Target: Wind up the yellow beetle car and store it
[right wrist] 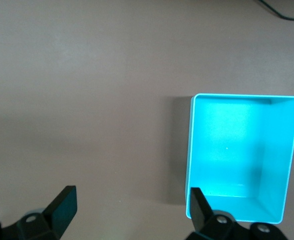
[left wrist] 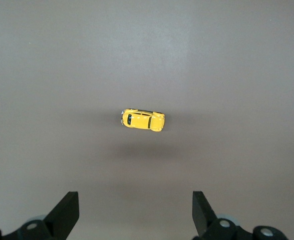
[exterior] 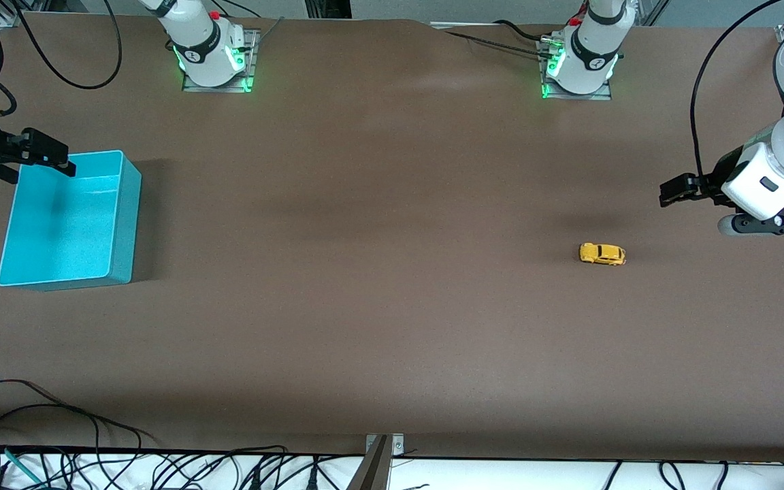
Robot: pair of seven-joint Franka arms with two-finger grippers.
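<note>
The yellow beetle car (exterior: pixel 602 254) stands on its wheels on the brown table toward the left arm's end; it also shows in the left wrist view (left wrist: pixel 143 120). My left gripper (exterior: pixel 670 194) hangs open and empty above the table beside the car, with nothing between its fingertips (left wrist: pixel 136 200). The teal bin (exterior: pixel 126 224) sits at the right arm's end and is empty (right wrist: pixel 241 150). My right gripper (exterior: pixel 62 162) hangs open and empty over the bin's edge (right wrist: pixel 132 196).
The two arm bases (exterior: pixel 215 58) (exterior: pixel 579 64) stand along the table's edge farthest from the front camera. Loose cables (exterior: pixel 58 449) lie past the table's nearest edge. A wide stretch of bare brown table lies between the bin and the car.
</note>
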